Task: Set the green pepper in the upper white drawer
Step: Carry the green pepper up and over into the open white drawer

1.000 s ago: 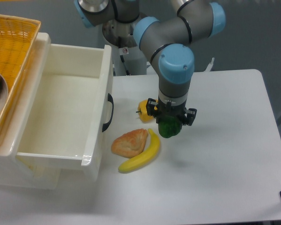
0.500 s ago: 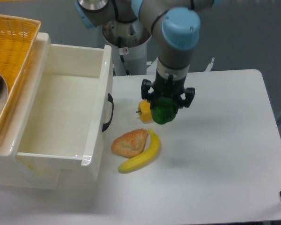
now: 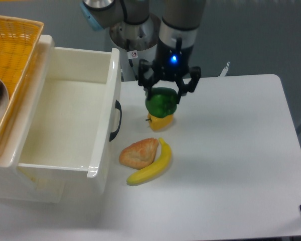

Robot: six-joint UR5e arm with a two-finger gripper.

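Observation:
My gripper is shut on the green pepper, a glossy dark-green lump held in the air above the table. It hangs high above the table and to the right of the upper white drawer. That drawer is pulled open, its white inside bare, with a curved black handle on its front wall. The pepper is level with the drawer's front wall and a short way from it.
A yellow pepper lies on the table, partly hidden behind the green one. A croissant and a banana lie in front of it. An orange wicker basket holding a bowl sits behind the drawer at the left.
The gripper has risen and moved left and back with the green pepper, from beside the banana to high above the table, closer to the drawer.

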